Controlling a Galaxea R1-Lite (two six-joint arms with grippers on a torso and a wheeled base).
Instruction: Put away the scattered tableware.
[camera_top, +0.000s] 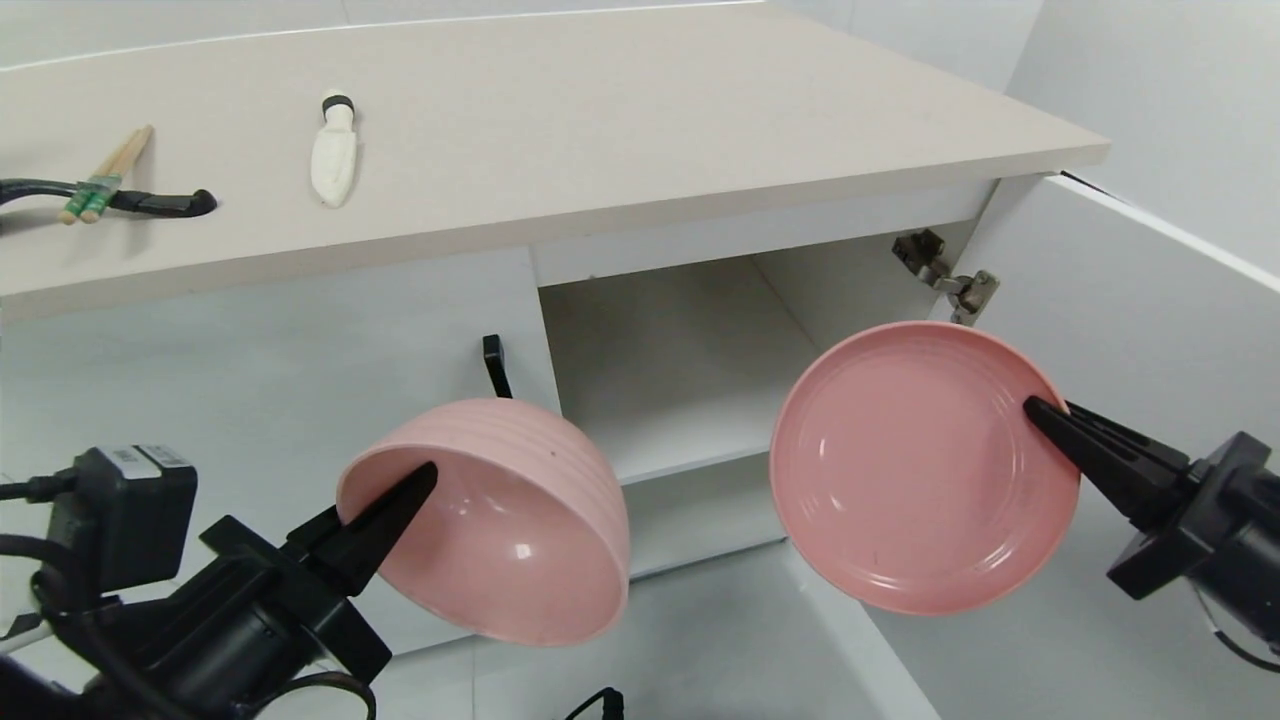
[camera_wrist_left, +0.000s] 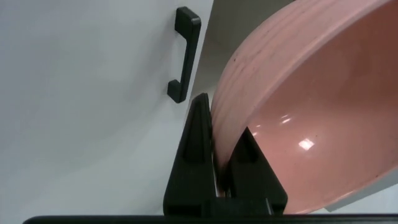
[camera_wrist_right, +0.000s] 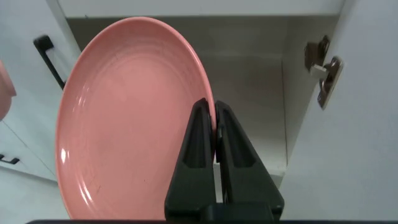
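Observation:
My left gripper (camera_top: 425, 475) is shut on the rim of a pink ribbed bowl (camera_top: 505, 520), held tilted in front of the closed left cabinet door; the left wrist view has the rim pinched between the gripper (camera_wrist_left: 219, 127) fingers, with the bowl (camera_wrist_left: 311, 124) beyond. My right gripper (camera_top: 1035, 408) is shut on the edge of a pink plate (camera_top: 915, 465), held nearly upright before the open cabinet (camera_top: 690, 370). In the right wrist view the plate (camera_wrist_right: 130, 112) is clamped at its rim by the gripper (camera_wrist_right: 213, 115). On the countertop lie chopsticks (camera_top: 105, 175) and a white spoon (camera_top: 334, 155).
The open cabinet has a bare white shelf (camera_top: 680, 420). Its right door (camera_top: 1130, 330) stands swung open with a metal hinge (camera_top: 945, 270). The left door carries a black handle (camera_top: 495, 365). A black utensil (camera_top: 150, 203) lies on the beige countertop (camera_top: 600, 120) by the chopsticks.

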